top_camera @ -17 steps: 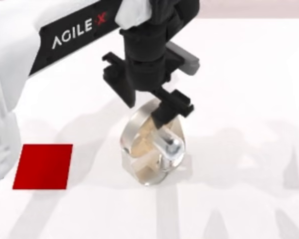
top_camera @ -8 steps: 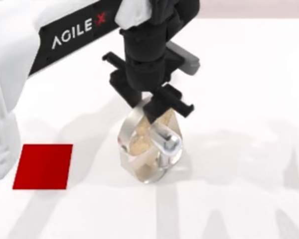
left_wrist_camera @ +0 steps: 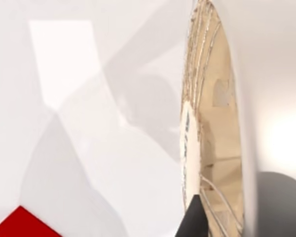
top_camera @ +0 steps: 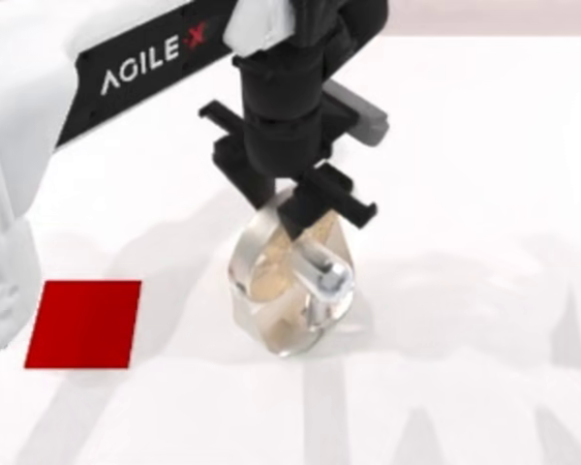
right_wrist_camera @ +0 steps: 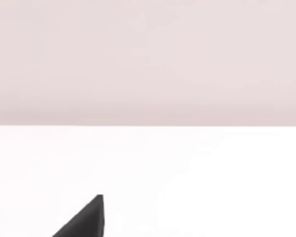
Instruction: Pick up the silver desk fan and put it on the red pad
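The silver desk fan (top_camera: 289, 295) stands on edge on the white table, centre front, its chrome motor stub (top_camera: 331, 279) pointing right. My left gripper (top_camera: 290, 215) comes down from above and is shut on the top of the fan's ring. In the left wrist view a dark fingertip (left_wrist_camera: 192, 222) presses the rim of the beige grille (left_wrist_camera: 212, 123). The red pad (top_camera: 84, 324) lies flat at the front left, well apart from the fan, and its corner (left_wrist_camera: 19, 226) shows in the left wrist view. My right gripper (right_wrist_camera: 86, 222) is parked out of the top view.
The white table (top_camera: 465, 194) stretches to the right and behind the fan. My left arm's white and black link (top_camera: 126, 68) crosses the back left. Bare table lies between the fan and the red pad.
The left gripper's fingers have drawn closer together onto the fan's ring since one second ago. The fan and the pad stay where they were.
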`<state>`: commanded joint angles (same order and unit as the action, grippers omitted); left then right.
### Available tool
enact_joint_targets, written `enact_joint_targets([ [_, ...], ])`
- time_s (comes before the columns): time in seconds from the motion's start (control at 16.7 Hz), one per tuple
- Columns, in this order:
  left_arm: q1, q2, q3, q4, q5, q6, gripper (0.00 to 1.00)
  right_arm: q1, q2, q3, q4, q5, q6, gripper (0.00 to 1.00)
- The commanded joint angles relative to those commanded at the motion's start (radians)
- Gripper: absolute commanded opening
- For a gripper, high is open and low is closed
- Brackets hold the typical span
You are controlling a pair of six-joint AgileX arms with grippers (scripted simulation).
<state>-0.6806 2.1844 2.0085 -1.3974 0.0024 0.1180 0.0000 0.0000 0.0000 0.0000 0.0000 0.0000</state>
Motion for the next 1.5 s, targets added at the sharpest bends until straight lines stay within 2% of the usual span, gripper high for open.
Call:
enact_joint_targets([
  [0.48,0.017,0.046,0.264,-0.216,0.0,-0.002,0.0,0.0,0.0,0.0,0.0,0.0,0.0,1.0],
  [0.96,0.02,0.032,0.255,-0.234,-0.01,-0.031,0.0,0.0,0.0,0.0,0.0,0.0,0.0,1.0],
  [1.2,0.067,-0.033,0.148,-0.26,-0.05,-0.221,0.0,0.0,0.0,0.0,0.0,0.0,0.0,1.0],
  [1.32,0.104,-0.084,0.075,-0.267,-0.071,-0.379,0.0,0.0,0.0,0.0,0.0,0.0,0.0,1.0],
  [1.5,0.169,-0.18,-0.046,-0.254,-0.094,-0.685,0.0,0.0,0.0,0.0,0.0,0.0,0.0,1.0],
])
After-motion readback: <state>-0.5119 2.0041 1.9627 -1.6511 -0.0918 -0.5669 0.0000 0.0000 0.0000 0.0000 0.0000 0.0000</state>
